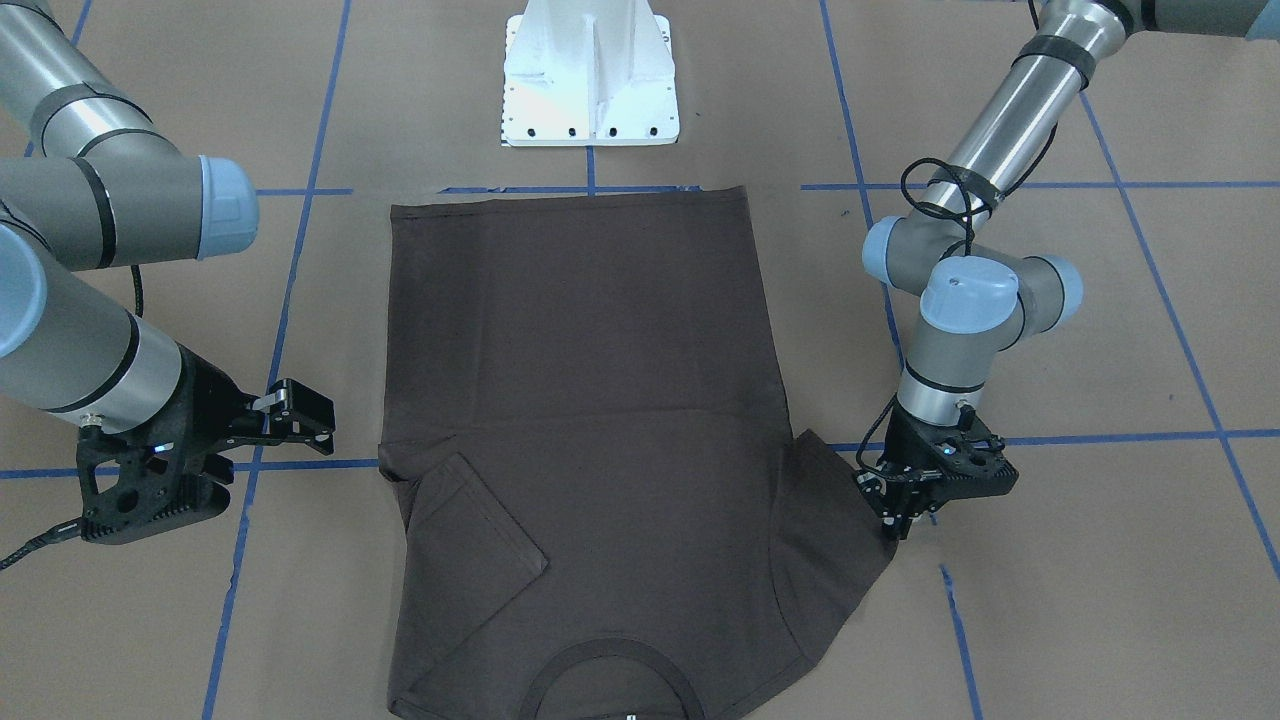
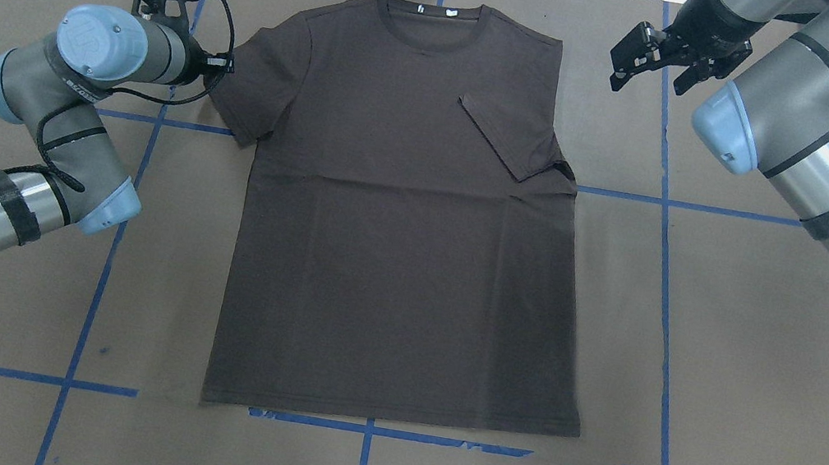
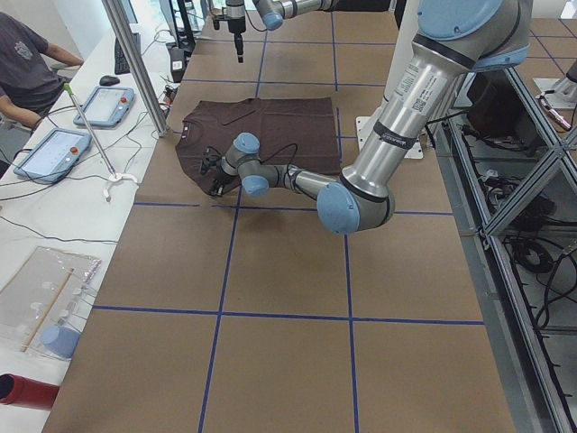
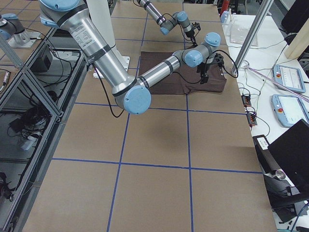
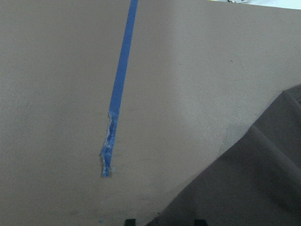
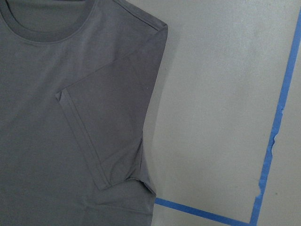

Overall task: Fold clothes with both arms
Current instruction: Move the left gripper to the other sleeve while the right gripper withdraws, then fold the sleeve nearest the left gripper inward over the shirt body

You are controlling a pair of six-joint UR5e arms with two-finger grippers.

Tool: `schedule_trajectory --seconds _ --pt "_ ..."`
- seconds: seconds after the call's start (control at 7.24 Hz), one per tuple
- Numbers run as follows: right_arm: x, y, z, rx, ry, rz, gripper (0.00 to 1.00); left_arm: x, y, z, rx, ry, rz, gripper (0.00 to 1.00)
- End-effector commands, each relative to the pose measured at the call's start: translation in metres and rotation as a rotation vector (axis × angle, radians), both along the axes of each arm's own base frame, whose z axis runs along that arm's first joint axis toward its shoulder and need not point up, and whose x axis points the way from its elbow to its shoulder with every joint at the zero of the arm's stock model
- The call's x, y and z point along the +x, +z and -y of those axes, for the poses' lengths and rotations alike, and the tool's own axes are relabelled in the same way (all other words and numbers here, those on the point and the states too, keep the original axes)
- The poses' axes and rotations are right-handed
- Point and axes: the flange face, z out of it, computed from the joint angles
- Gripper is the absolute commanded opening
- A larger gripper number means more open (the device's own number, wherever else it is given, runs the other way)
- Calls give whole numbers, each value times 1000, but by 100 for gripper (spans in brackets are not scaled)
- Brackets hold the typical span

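The dark brown T-shirt (image 2: 404, 247) lies flat on the brown paper, with its collar (image 2: 432, 19) away from the robot. One sleeve (image 2: 509, 135) is folded in over the chest and also shows in the right wrist view (image 6: 103, 127). The other sleeve (image 2: 264, 80) lies spread out. My left gripper (image 1: 895, 505) is low at that sleeve's outer edge. In the left wrist view its fingertips (image 5: 129, 221) stand apart, with the sleeve's edge (image 5: 244, 188) between them. My right gripper (image 2: 645, 61) is open and empty, raised beside the shirt's shoulder on the folded side.
The white pedestal base (image 1: 590, 80) stands at the shirt's hem end. Blue tape lines (image 2: 653, 303) cross the paper. A metal pole (image 3: 135, 63), tablets (image 3: 41, 153) and a seated person (image 3: 22, 63) are beyond the collar end.
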Motion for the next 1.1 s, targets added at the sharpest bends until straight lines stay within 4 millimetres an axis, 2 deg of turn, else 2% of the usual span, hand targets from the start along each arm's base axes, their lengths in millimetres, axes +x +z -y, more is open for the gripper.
schedule_trajectory --seconds 0.0,0.14,0.28,0.41,0.55,0.69,0.83,0.97 --pt "0 2 -1 -2 0 -1 100 8 -34 8 -13 4 8 0" --pt "0 2 -1 -1 -1 -1 100 11 -88 11 -34 3 24 0" --pt "2 1 -1 0 2 0 100 18 -151 17 -61 -3 35 0" --pt "2 3 -1 0 1 0 100 24 -187 21 -92 -31 -9 0" --pt "2 5 -1 -2 1 -2 100 34 -194 24 -122 -52 -43 0" --pt "2 6 -1 -3 2 -4 100 59 -199 28 -140 -51 -59 0" --pt "2 9 -1 -6 2 -5 100 92 -195 31 -153 -49 -90 0" --pt "2 9 -1 -7 2 -6 100 104 -187 32 -141 -40 -104 0"
